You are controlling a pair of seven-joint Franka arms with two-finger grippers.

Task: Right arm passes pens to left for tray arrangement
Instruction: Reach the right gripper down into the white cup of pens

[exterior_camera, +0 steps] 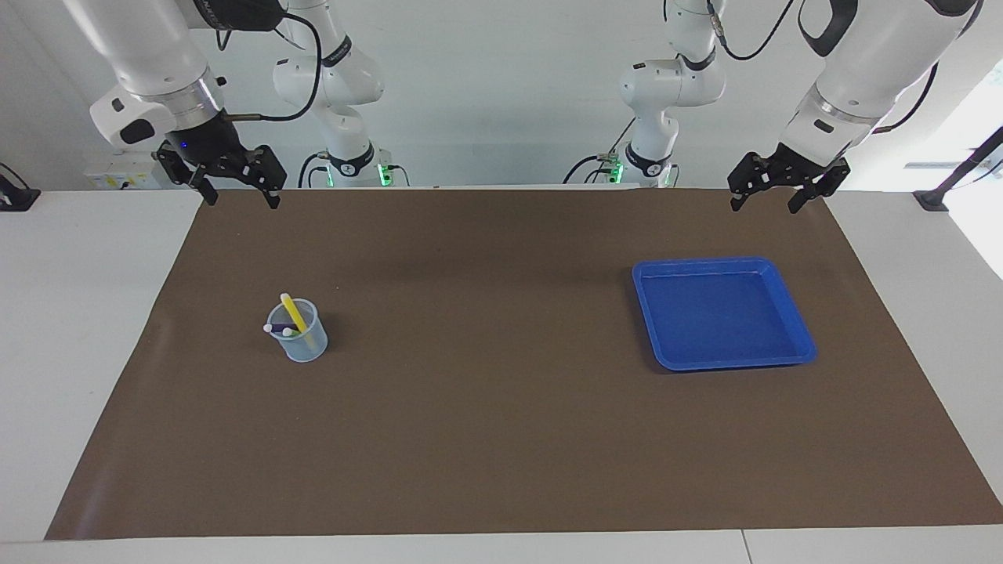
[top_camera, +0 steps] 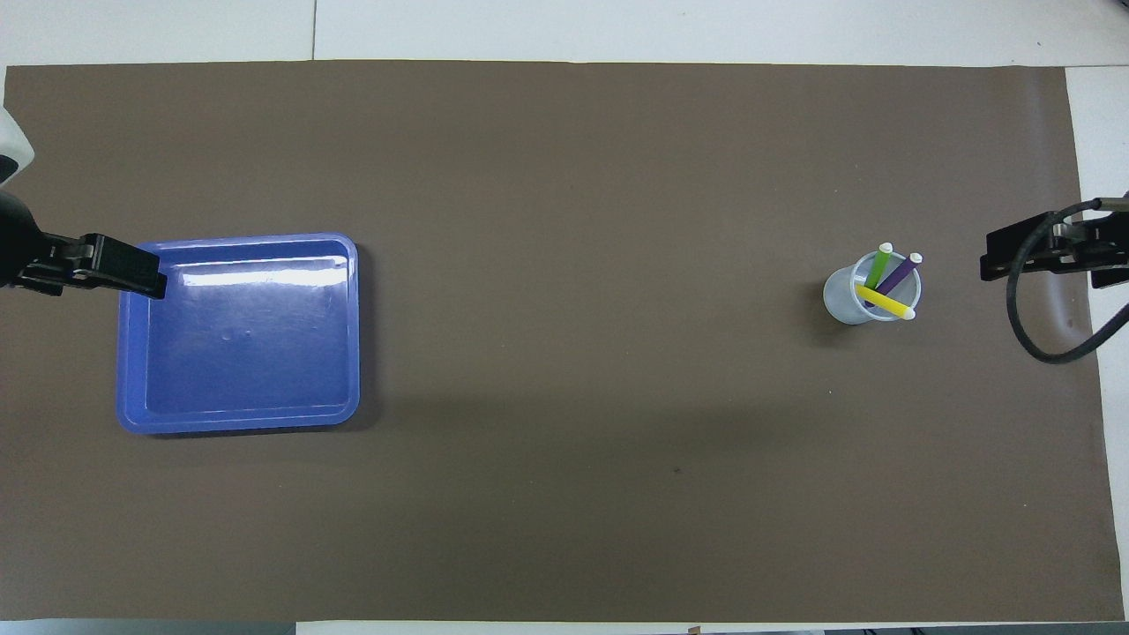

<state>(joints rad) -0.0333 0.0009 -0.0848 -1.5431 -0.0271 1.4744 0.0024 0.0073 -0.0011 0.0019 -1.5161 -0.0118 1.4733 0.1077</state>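
Note:
Three pens stand in a small pale-blue cup (exterior_camera: 302, 345) (top_camera: 842, 300) toward the right arm's end of the table: yellow (exterior_camera: 295, 313) (top_camera: 885, 302), purple (exterior_camera: 278, 329) (top_camera: 900, 273) and green (top_camera: 876, 269). The bright-blue tray (exterior_camera: 721, 313) (top_camera: 238, 335) lies flat with nothing in it toward the left arm's end. My right gripper (exterior_camera: 241, 200), with its blue light, hangs open over the mat's edge by the robots, apart from the cup. My left gripper (exterior_camera: 766, 205) hangs open over the same edge, apart from the tray.
A brown mat (exterior_camera: 501, 407) covers most of the white table (exterior_camera: 86, 329). The two arm bases (exterior_camera: 353, 160) stand at the robots' end. A black cable (top_camera: 1050, 348) loops down from the right wrist.

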